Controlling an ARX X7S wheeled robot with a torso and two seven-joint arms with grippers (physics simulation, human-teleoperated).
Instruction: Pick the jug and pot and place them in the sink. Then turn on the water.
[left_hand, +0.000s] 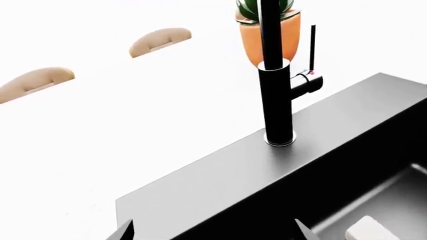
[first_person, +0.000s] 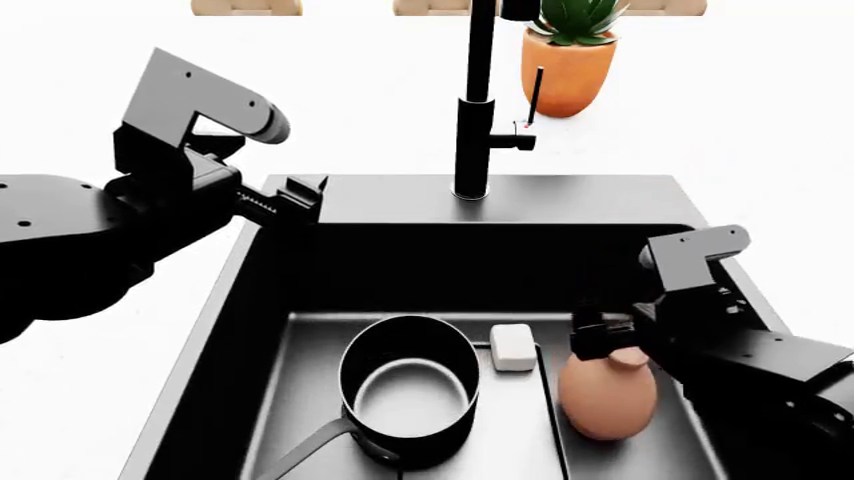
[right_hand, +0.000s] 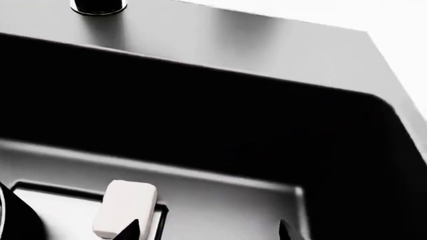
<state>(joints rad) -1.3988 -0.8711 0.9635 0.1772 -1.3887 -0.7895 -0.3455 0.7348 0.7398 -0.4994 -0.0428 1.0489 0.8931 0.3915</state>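
The black pot (first_person: 407, 385) stands in the sink (first_person: 574, 198), its long handle pointing toward the front left. To its right in the basin, the terracotta jug (first_person: 607, 398) stands upright. My right gripper (first_person: 597, 335) sits just behind the jug's mouth. In the right wrist view the gripper (right_hand: 205, 231) is open, with only the sink floor between its fingertips. My left gripper (first_person: 300, 195) hovers over the sink's back left corner. It is open too (left_hand: 213, 231) and faces the black tap (left_hand: 277, 100). No water shows.
The tap's thin lever (first_person: 535, 95) stands upright at the tap's right. An orange planter (first_person: 574, 60) stands behind it. A white drain piece (first_person: 514, 347) lies between pot and jug. Tan chair backs (left_hand: 160, 40) lie beyond the white counter.
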